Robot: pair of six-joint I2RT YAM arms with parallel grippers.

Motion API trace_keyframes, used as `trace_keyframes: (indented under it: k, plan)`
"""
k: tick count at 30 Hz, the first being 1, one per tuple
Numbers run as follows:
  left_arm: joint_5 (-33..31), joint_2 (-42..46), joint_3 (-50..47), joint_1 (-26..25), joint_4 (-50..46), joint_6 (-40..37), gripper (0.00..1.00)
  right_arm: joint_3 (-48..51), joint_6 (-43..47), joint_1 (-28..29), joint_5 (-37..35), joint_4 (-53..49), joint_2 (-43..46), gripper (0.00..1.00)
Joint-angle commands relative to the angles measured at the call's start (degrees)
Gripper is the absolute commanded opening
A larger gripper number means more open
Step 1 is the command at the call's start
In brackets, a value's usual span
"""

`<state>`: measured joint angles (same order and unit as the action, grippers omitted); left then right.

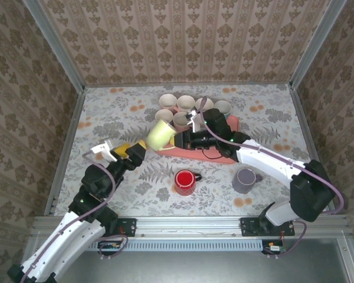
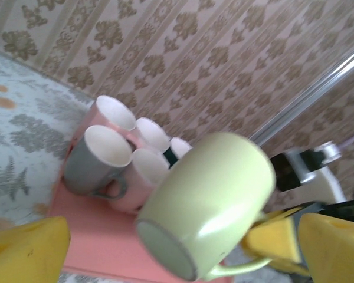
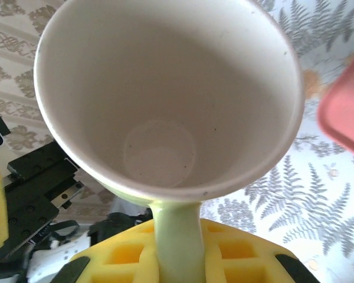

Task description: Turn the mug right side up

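Mid-turn just left of the pink tray (image 1: pixel 221 156), the right gripper (image 3: pixel 176 262) has its jaws clenched on the handle (image 3: pixel 176 230) of the tilted yellow-green mug (image 1: pixel 160 135) while the left gripper (image 1: pixel 131 154) has its jaws released; next, I judge, swing the mouth upward and lower the mug onto the tray.

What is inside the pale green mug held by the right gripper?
Nothing: the mug is empty, its pale inner wall and round bottom bare. Only the inner wall just under the near rim is hidden.

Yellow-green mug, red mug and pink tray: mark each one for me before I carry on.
yellow-green mug (image 2: pixel 209 188), left wrist view, on its outer side wall.
red mug (image 1: pixel 184 181), top external view, on the middle of its top.
pink tray (image 2: pixel 97 239), left wrist view, on its bare near surface.
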<state>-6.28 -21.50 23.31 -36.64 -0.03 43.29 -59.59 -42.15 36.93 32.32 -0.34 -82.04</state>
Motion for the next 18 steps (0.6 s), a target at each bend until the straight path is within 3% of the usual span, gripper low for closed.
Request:
trace_keyframes:
  k: [1,5,11,14,18]
  plan:
    - [-0.6,-3.8,7.9,0.4,-9.4,-12.6,1.00,-1.1,8.5,-0.3,-9.6,-6.4,7.8,0.00]
    - [-1.6,-11.9,17.6,0.1,-18.2,-25.0,1.00,-0.9,17.4,0.7,-23.8,-15.3,15.4,0.00]
    - [-3.4,-18.9,23.5,-0.5,-21.3,-38.5,1.00,-3.6,26.4,1.3,-44.4,-29.8,21.7,0.00]
    - [-6.2,-19.1,21.4,-0.5,-17.9,-41.2,1.00,-3.5,28.4,1.4,-55.8,-34.9,23.8,0.00]
    - [-2.9,-15.9,15.7,-0.5,-12.1,-40.1,1.00,-1.1,31.0,1.5,-63.0,-34.9,27.2,0.00]
